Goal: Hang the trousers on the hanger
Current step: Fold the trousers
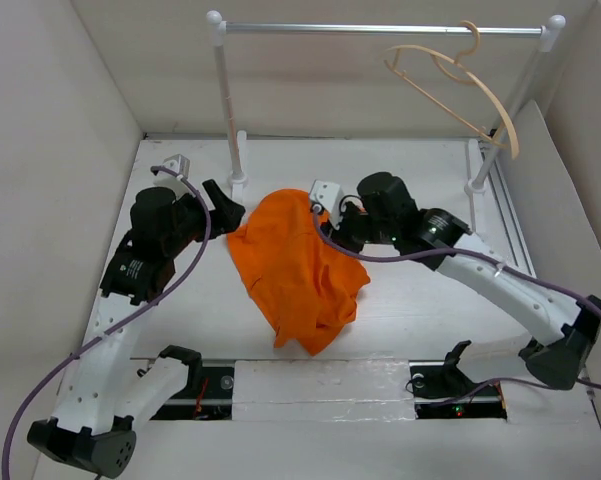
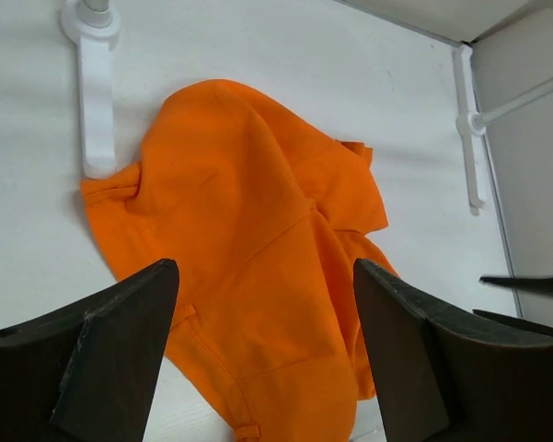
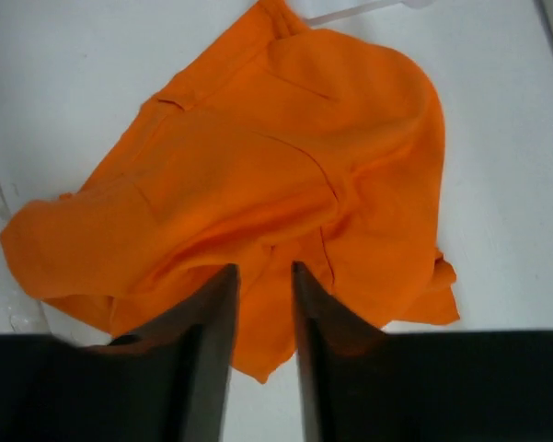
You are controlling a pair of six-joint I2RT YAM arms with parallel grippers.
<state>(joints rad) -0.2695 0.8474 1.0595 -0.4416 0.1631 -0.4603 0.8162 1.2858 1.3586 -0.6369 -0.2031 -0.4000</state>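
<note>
White tabletop [image 1: 180, 330] held the crumpled trousers [image 1: 300, 265] at its centre, the hanger [image 1: 460, 85] up on the far rail [image 1: 380, 29]; the left gripper [image 1: 228, 207] gaped and the right gripper [image 3: 262, 269] stood narrowly parted over the fabric, seemingly pre-grasp and needing a waistband pinch.

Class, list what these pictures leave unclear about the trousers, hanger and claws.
- Right wrist view: whether the right claw pinches the trousers; its fingers cover the fabric there.
- All views: waistband and leg ends, buried in folds.
- Left wrist view: trousers' near edge, behind the left claw and the bottom edge.
- Hanger: top view only, hook too small to judge.
</note>
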